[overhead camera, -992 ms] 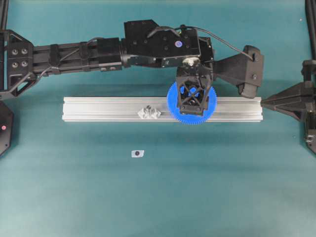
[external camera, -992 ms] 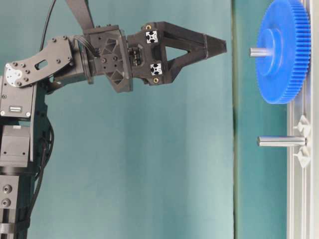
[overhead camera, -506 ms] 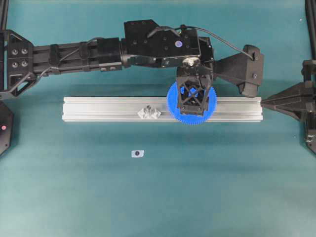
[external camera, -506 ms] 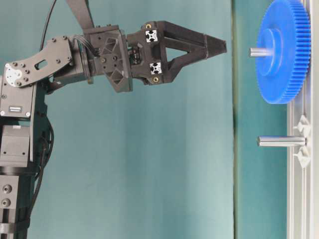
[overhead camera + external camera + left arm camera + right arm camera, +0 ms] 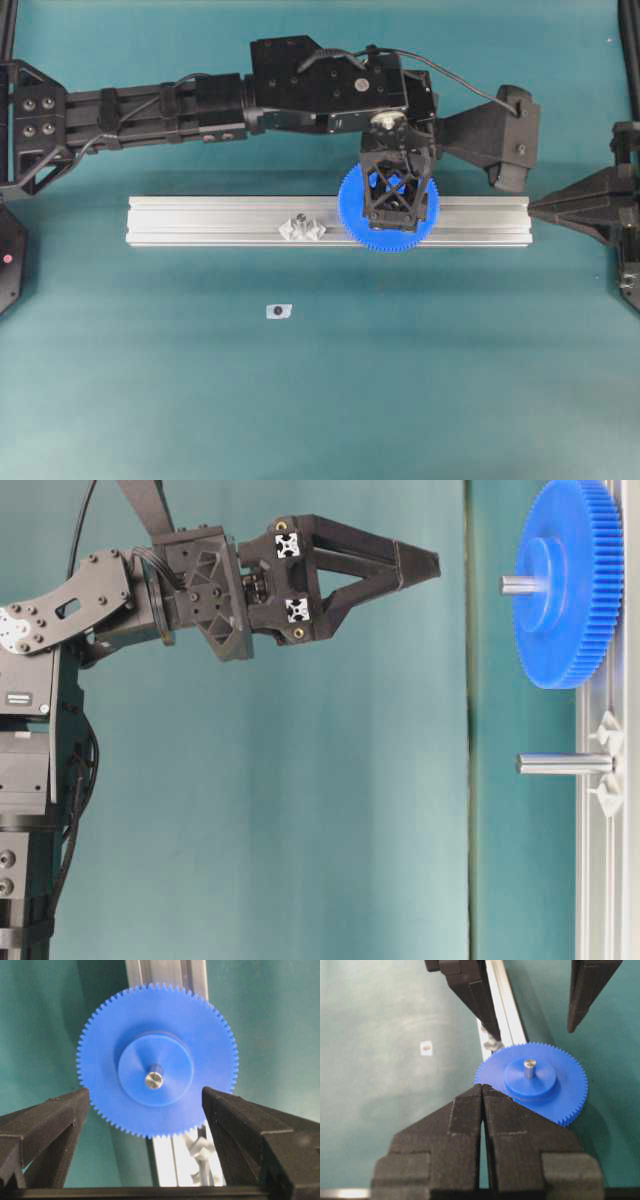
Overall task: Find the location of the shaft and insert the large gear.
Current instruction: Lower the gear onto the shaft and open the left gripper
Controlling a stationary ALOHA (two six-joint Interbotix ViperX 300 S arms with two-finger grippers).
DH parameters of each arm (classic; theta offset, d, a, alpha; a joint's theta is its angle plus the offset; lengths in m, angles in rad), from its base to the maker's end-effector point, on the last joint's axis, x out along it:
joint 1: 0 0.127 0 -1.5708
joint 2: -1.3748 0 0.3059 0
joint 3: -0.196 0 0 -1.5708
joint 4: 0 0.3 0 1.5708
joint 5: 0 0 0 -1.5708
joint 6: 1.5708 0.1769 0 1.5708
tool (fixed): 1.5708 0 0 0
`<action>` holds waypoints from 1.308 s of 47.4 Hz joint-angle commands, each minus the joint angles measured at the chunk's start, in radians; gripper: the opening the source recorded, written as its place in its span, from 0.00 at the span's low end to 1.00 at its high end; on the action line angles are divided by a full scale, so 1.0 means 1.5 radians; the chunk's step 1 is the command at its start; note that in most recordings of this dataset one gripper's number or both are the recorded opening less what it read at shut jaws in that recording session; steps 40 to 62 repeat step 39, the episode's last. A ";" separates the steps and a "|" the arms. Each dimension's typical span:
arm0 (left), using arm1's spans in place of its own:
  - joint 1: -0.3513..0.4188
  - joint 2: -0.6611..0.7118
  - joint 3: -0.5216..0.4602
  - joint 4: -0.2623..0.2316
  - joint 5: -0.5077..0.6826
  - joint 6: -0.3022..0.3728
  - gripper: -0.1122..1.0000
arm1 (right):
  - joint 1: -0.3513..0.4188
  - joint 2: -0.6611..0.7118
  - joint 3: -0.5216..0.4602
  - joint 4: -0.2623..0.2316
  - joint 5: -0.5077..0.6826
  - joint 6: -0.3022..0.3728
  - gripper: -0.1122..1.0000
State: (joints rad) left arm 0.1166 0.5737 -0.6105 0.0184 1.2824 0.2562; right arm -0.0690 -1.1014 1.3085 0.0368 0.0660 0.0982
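The large gear (image 5: 352,208) (image 5: 565,590) is a bright blue toothed disc sitting flat on the aluminium rail (image 5: 200,220). The shaft (image 5: 154,1080) (image 5: 518,584) (image 5: 529,1068) pokes through its raised hub as a metal tip. My left gripper (image 5: 400,200) (image 5: 428,566) (image 5: 145,1094) hangs open straight above the gear, well clear of it, with nothing between its fingers. Near the rail's right end, my right gripper (image 5: 535,208) (image 5: 482,1088) is shut and empty, its tip pointing at the gear (image 5: 560,1100).
A second metal pin with clear mounts (image 5: 303,228) (image 5: 565,763) stands on the rail left of the gear. A small white tag with a dark dot (image 5: 279,311) (image 5: 426,1048) lies on the teal table in front of the rail.
My left gripper has drawn a little further away from the gear, still open. The gear, the rail and the right gripper have not moved.
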 commanded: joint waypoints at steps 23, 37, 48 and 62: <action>-0.002 -0.030 -0.018 0.001 0.021 -0.016 0.93 | -0.002 0.004 -0.017 0.000 -0.004 0.007 0.10; -0.002 -0.028 -0.024 0.000 0.021 -0.016 0.93 | -0.002 0.004 -0.016 0.000 -0.003 0.007 0.10; -0.002 -0.028 -0.024 0.000 0.020 -0.017 0.93 | -0.002 0.004 -0.017 0.000 -0.004 0.007 0.10; -0.002 -0.028 -0.024 0.000 0.020 -0.017 0.93 | -0.002 0.004 -0.017 0.000 -0.004 0.007 0.10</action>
